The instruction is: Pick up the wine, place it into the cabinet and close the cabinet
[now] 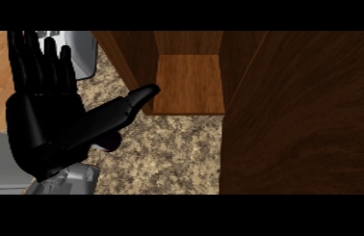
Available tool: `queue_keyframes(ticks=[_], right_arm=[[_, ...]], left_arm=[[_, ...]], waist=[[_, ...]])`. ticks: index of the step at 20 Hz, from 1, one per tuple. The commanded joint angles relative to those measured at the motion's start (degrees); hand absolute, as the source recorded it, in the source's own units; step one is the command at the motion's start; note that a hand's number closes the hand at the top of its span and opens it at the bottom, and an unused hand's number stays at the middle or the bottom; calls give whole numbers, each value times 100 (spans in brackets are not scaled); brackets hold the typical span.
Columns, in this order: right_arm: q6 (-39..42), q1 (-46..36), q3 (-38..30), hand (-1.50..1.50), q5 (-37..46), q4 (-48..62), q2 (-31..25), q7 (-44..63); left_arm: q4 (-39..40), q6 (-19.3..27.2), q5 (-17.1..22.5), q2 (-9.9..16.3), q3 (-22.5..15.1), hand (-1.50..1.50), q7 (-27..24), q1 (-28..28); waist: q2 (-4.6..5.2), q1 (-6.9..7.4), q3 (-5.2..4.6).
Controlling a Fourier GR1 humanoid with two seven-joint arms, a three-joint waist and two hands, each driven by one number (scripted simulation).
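Speckled counter [171,148] ran below an open wooden cabinet [188,83] – door [292,114] swung out at right. Left hand [50,110] rested at left, fingers straight and spread, thumb toward the cabinet mouth. Wine was partly visible just below the thumb, mostly hidden by the hand; right hand out of view.

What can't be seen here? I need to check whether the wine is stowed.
- Wine bottle: only partly visible in the head view; the open black left hand hides most of it.
- Brown wooden cabinet: upper interior cut off by the top edge.
- Right hand: out of view.
- Dark wooden door: edges cropped.
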Motion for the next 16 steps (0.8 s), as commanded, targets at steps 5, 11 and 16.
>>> queue_keyframes(ticks=[5,11,16], right_arm=[[-478,-829,-47,-150,-56,-514,-4,1001],[-356,-441,-83,-150,-26,-612,29,753],[-314,-101,55,-150,25,-862,106,643]], left_arm=[[68,225,-399,-11,56,-150,261,102],[-1116,-282,-1273,-10,122,-150,1378,586],[-1191,-371,-563,145,493,-150,597,1262]], waist=[[9,3,-4],[-5,18,0],[2,-3,-5]])
